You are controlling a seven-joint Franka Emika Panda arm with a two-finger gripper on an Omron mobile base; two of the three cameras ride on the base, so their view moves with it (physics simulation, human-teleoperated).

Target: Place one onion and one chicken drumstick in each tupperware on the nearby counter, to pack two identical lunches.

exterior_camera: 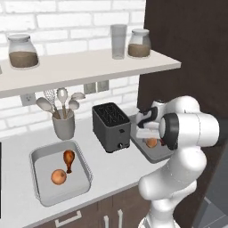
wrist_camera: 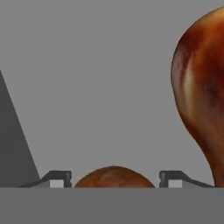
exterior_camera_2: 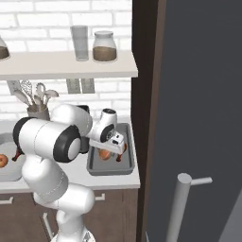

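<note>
My fingers [wrist_camera: 113, 179]: spread apart, an onion [wrist_camera: 113, 177] between the tips; whether they touch it I cannot tell; I judge I am setting it down.
Right tray [exterior_camera_2: 127, 146]: beside the toaster [exterior_camera: 111, 127] on the counter [exterior_camera: 111, 171]; holds this onion and a drumstick [wrist_camera: 201, 100].
Left tray [exterior_camera: 38, 156]: already holds an onion [exterior_camera: 59, 177] and a drumstick [exterior_camera: 69, 158].
Writing: none readable.

Claw [wrist_camera: 113, 179] low — jaws apart
</note>
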